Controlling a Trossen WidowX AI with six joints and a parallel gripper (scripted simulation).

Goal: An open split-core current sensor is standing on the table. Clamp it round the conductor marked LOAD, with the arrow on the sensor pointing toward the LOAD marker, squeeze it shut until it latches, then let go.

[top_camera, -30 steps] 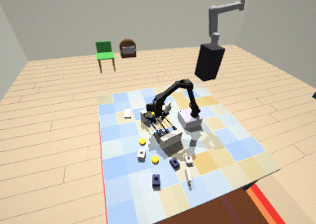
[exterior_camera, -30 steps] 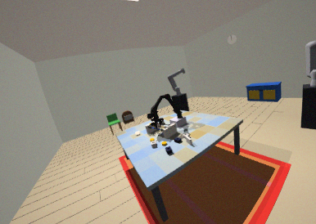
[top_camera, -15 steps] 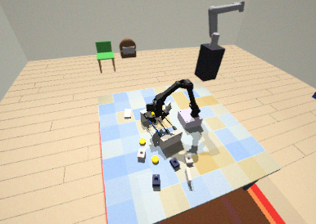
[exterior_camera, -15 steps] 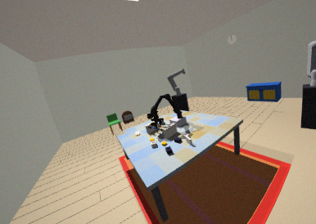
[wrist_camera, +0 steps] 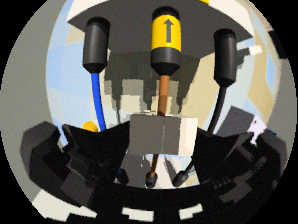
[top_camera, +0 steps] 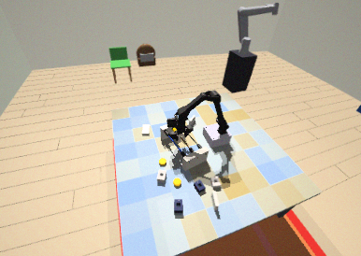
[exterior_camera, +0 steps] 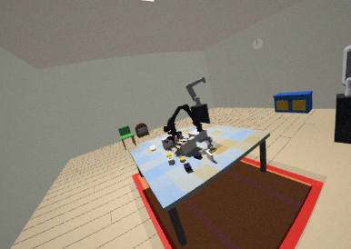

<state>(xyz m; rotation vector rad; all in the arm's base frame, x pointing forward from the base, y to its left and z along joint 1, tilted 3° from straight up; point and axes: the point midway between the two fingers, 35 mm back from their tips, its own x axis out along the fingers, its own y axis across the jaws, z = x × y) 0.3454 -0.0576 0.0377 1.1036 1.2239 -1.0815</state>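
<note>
My gripper is shut on the current sensor, a small box with grey and white parts and a seam, one finger on each side. The middle brown conductor runs into the sensor's upper side in the wrist view and shows again below it. Beyond the sensor, this conductor enters a yellow marker with a dark arrow pointing away from the sensor. Whether the sensor is latched, and its own arrow, cannot be made out. A blue conductor and a black conductor run on either side, apart from the sensor.
The grey end block holds the three conductor ends; another end block stands opposite. Yellow discs, a white block, dark blocks and a white bar lie in front. A pale box lies left.
</note>
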